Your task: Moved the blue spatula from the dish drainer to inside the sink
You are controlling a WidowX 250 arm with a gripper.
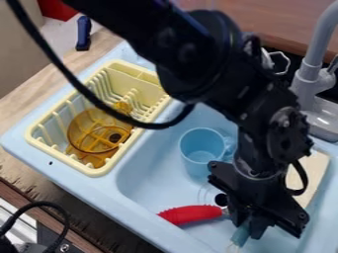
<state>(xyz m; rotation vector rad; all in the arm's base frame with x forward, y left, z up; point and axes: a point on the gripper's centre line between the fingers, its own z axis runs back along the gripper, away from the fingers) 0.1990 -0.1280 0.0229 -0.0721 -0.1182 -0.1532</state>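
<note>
Right, down at the lower right of the frame, my black two-finger gripper (247, 230) is clasped on the blue plastic spatula (240, 237), its upper part pinched between my fingers and its pale end pointing down. Why that grip? Held from above, it leaves the lower end free to meet the light-blue sink (142, 170) first, so I'd judge the drop short and gentle. We're over the basin, well apart from the pale-yellow dish drainer (99, 172) at upper left, so the carry looks done; lowering and letting go remain. Watch the neighbours! A red ridged handle (191, 214) lies at lower centre, and a translucent blue cup (200, 147) stands beyond it; staying this side of both should spare them a knock. Opening too high could make the spatula bounce or tip.
</note>
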